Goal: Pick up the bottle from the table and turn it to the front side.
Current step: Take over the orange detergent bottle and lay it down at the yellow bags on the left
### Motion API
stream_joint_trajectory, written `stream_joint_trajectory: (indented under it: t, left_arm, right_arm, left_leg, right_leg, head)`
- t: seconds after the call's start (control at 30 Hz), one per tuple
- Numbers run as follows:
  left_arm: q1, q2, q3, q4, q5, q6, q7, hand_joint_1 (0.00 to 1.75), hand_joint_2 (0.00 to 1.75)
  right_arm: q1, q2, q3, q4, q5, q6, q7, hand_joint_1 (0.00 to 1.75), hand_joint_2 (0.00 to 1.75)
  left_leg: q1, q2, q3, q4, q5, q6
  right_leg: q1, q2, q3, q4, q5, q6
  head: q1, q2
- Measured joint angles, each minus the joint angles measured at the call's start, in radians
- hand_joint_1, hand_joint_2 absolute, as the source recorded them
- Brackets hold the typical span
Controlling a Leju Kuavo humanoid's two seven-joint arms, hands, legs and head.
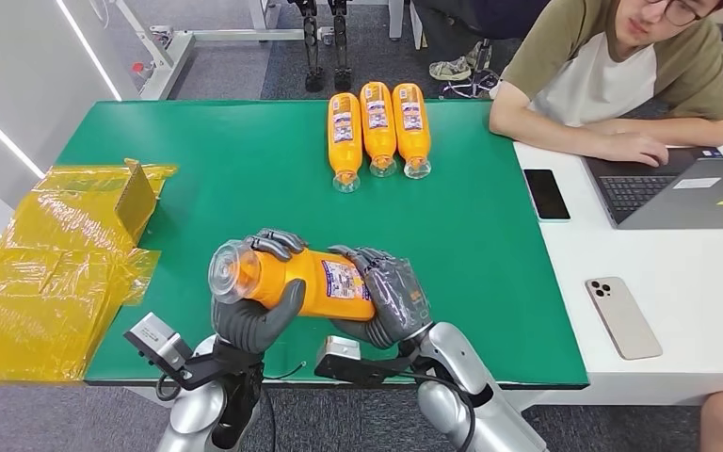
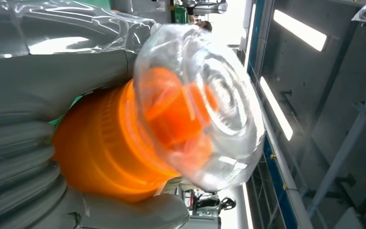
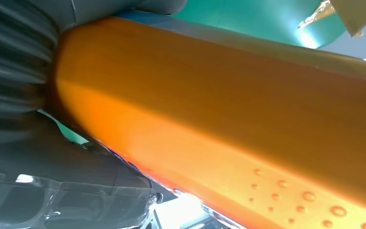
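Both in play: left robot hand (image 1: 256, 315) wraps the cap end of the orange bottle (image 1: 315, 282), right robot hand (image 1: 391, 297) clasps its base, bottle lying sideways, lifted above the green table (image 1: 245, 169).

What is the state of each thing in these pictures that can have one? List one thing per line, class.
Held bottle: capped, lying sideways, lifted off the table in both hands.
Left hand: gripping the cap end.
Right hand: gripping the base end.
Three bottles: capped, lying flat side by side, labels up.
Laptop: open.
Black phone: screen dark.
Yellow-taped cardboard: lying flat, one flap up.
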Motion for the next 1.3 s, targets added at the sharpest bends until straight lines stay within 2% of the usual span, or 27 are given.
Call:
stream_joint_trajectory:
  t: [0.03, 0.07, 0.17, 0.2, 0.37, 0.57, 0.7, 0.93, 1.07, 1.2, 1.3]
  left_arm:
    - [0.001, 0.0, 0.001, -0.003, 0.001, 0.003, 0.0, 1.75, 1.75]
    - [0.002, 0.0, 0.001, -0.005, 0.002, 0.007, 0.001, 1.75, 1.75]
    - [0.005, 0.0, 0.002, -0.014, 0.005, 0.022, 0.001, 1.75, 1.75]
    - [0.006, 0.0, 0.002, -0.017, 0.005, 0.028, 0.001, 1.75, 1.75]
    - [0.009, 0.0, 0.012, -0.035, -0.02, 0.103, 0.009, 1.75, 1.75]
    - [0.012, 0.008, 0.054, -0.07, -0.244, 0.396, 0.06, 1.75, 1.75]
    - [0.012, 0.023, 0.092, -0.084, -0.43, 0.561, 0.11, 1.75, 1.75]
    - [0.012, 0.05, 0.126, -0.088, -0.538, 0.625, 0.152, 1.75, 1.75]
    - [-0.008, 0.091, 0.146, -0.067, -0.87, 0.717, 0.301, 1.75, 1.75]
    - [-0.069, 0.15, 0.165, 0.037, -1.024, 0.732, 0.367, 1.75, 1.75]
    - [-0.169, 0.207, 0.166, 0.207, -1.13, 0.754, 0.419, 1.75, 1.75]
  right_arm:
    - [-0.001, -0.001, 0.003, 0.002, 0.0, 0.002, 0.0, 1.69, 1.75]
    - [-0.002, -0.002, 0.005, 0.004, 0.0, 0.004, 0.0, 1.35, 1.75]
    - [-0.002, -0.005, 0.009, 0.006, 0.001, 0.006, 0.002, 0.1, 1.75]
    - [-0.001, -0.006, 0.01, 0.006, 0.003, 0.002, 0.004, 0.0, 1.75]
    - [0.018, -0.005, 0.018, 0.0, -0.002, -0.072, 0.011, 0.0, 1.75]
    - [0.064, 0.001, 0.013, -0.043, -0.12, -0.269, -0.054, 0.0, 1.75]
    - [0.095, 0.018, 0.007, -0.073, -0.202, -0.355, -0.106, 0.0, 1.75]
    - [0.122, 0.039, 0.002, -0.104, -0.248, -0.39, -0.138, 0.0, 1.75]
    - [0.153, 0.051, -0.009, -0.135, -0.343, -0.431, -0.211, 0.0, 1.75]
    - [0.179, 0.058, -0.021, -0.17, -0.383, -0.435, -0.255, 0.0, 1.75]
    - [0.194, 0.059, -0.03, -0.189, -0.402, -0.435, -0.279, 0.0, 1.75]
  left_leg:
    - [0.0, 0.0, 0.0, 0.0, 0.0, 0.0]
    - [0.0, 0.0, 0.0, 0.0, 0.0, 0.0]
    - [0.0, 0.0, 0.0, 0.0, 0.0, 0.0]
    - [0.0, 0.0, 0.0, 0.0, 0.0, 0.0]
    - [0.0, 0.0, 0.0, 0.0, 0.0, 0.0]
    - [0.0, 0.0, 0.0, 0.0, 0.0, 0.0]
    - [0.0, 0.0, 0.0, 0.0, 0.0, 0.0]
    - [0.0, 0.0, 0.0, 0.0, 0.0, 0.0]
    - [0.0, 0.0, 0.0, 0.0, 0.0, 0.0]
    - [0.0, 0.001, 0.0, -0.001, 0.001, -0.001]
    - [0.0, 0.001, 0.0, -0.001, 0.002, -0.002]
  right_leg:
    - [0.0, 0.0, 0.0, 0.0, 0.0, 0.0]
    - [0.0, 0.0, 0.0, 0.0, 0.0, 0.0]
    - [0.0, 0.0, 0.0, 0.0, 0.0, 0.0]
    - [0.0, 0.0, 0.0, 0.0, 0.0, 0.0]
    - [0.0, 0.0, 0.0, 0.0, 0.0, 0.0]
    - [0.0, 0.0, 0.0, 0.0, 0.0, 0.0]
    - [0.0, 0.0, 0.0, 0.0, 0.0, 0.0]
    - [0.0, 0.0, 0.0, 0.0, 0.0, -0.001]
    - [0.0, 0.0, 0.0, 0.0, 0.0, -0.001]
    - [0.0, 0.0, -0.001, 0.0, 0.0, -0.001]
    - [0.0, 0.0, -0.001, 0.001, 0.0, -0.002]
  head:
    - [0.0, 0.0]
    - [0.0, 0.0]
    - [0.0, 0.0]
    - [0.0, 0.0]
    - [0.0, 0.0]
    - [0.0, 0.0]
    - [0.0, 0.0]
    - [0.0, 0.0]
    - [0.0, 0.0]
    - [0.0, 0.0]
    - [0.001, 0.0]
